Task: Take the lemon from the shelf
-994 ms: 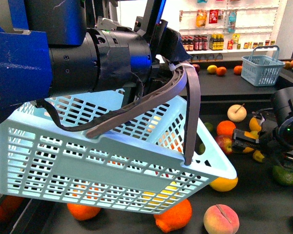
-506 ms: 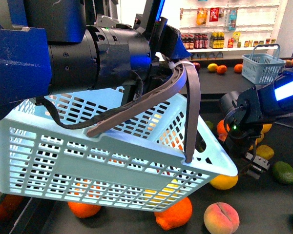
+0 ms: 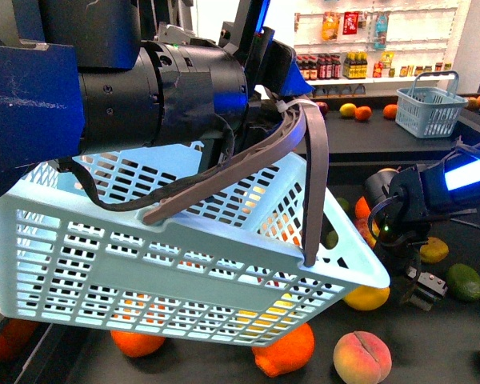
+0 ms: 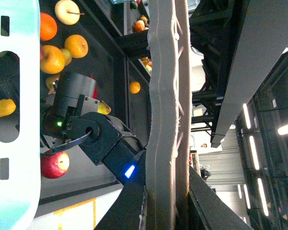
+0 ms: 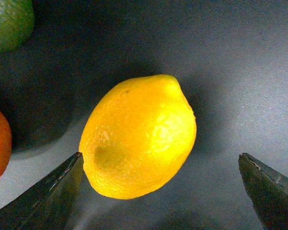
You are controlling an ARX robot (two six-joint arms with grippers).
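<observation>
Two dark wedge fingertips of the empty right hand, wide apart, flank a dimpled yellow oval lemon on the matte shelf.

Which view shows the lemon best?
Right wrist view: the lemon sits mid-frame, whole, on the shelf, framed by the open right gripper. Front view only shows small yellow fruits near the basket; left wrist view shows some too, also small.

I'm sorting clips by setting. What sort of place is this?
Probably a grocery store, or a mock-up: loose fruit on a black produce shelf, a light-blue basket, and shelved bottles behind.
</observation>
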